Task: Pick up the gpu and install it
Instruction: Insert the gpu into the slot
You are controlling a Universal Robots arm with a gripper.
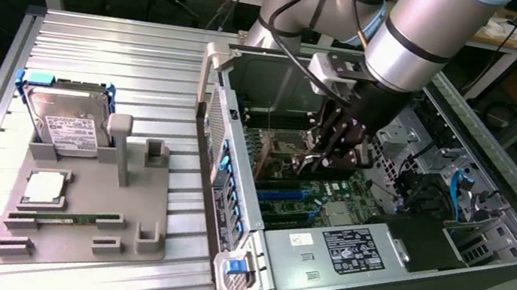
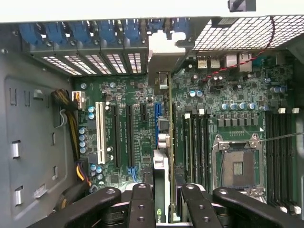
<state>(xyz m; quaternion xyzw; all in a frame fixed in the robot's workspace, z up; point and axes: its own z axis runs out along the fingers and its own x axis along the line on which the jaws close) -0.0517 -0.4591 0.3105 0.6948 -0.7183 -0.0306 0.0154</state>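
My gripper reaches down into the open computer case over the green motherboard. It is shut on the gpu, a thin dark card held on edge between the black fingers. In the wrist view my gripper clamps the gpu from both sides. The card runs edge-on above the motherboard, next to the blue expansion slot. Its silver end bracket sits against the rear slot openings of the case. I cannot tell whether the card's connector touches a slot.
A grey fixture tray on the ribbed metal table holds a silver hard drive, a square processor and a green memory stick. In the case are a labelled power supply, an open processor socket and cables.
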